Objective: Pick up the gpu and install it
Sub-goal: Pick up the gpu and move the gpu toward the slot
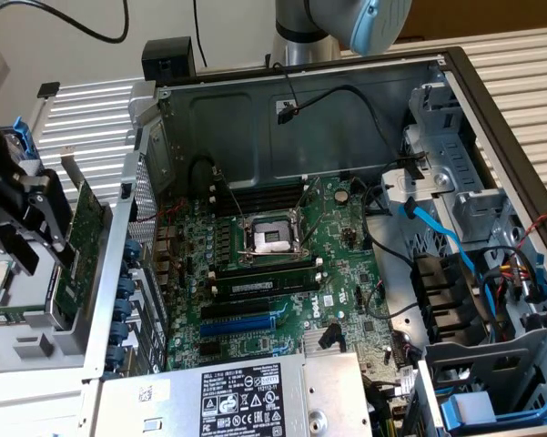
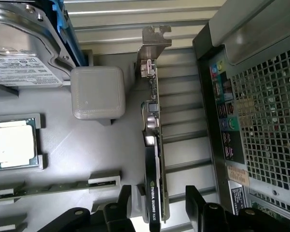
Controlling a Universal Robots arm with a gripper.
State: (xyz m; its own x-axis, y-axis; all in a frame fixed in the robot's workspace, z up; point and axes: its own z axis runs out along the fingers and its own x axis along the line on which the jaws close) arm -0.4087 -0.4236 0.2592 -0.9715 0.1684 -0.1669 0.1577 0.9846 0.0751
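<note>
Pickup step; grip not yet made. My gripper (image 2: pixel 159 195) is spread wide and has hold of nothing.

The gpu (image 2: pixel 152 145) stands on edge in the grey tray (image 2: pixel 87 164), outside the case (image 1: pixel 300 109) and just beside its perforated rear wall. The silver bracket is at the far end from me. The black edge with the label is the end nearest my wrist.

Wrist view: my fingers (image 2: pixel 125 203) stand one on each side of the gpu, straddling its near end. There is a gap on both sides and I see no contact.

Exterior view: my gripper is at the exterior view's left, by the gpu, whose green face is turned toward the case.

Also in the tray are a cpu (image 2: pixel 14 145) and a drive (image 2: pixel 19 48), both apart from the gpu.

Inside the case the motherboard (image 1: pixel 282 273) is exposed. A blue slot (image 1: pixel 246 323) looks unoccupied, as far as I can tell.

Judgement: closing calls for the gpu centred between the pads, with pressure on its flat faces and not on the bracket. It is thin and upright, so a lopsided squeeze could tip it in the tray.
</note>
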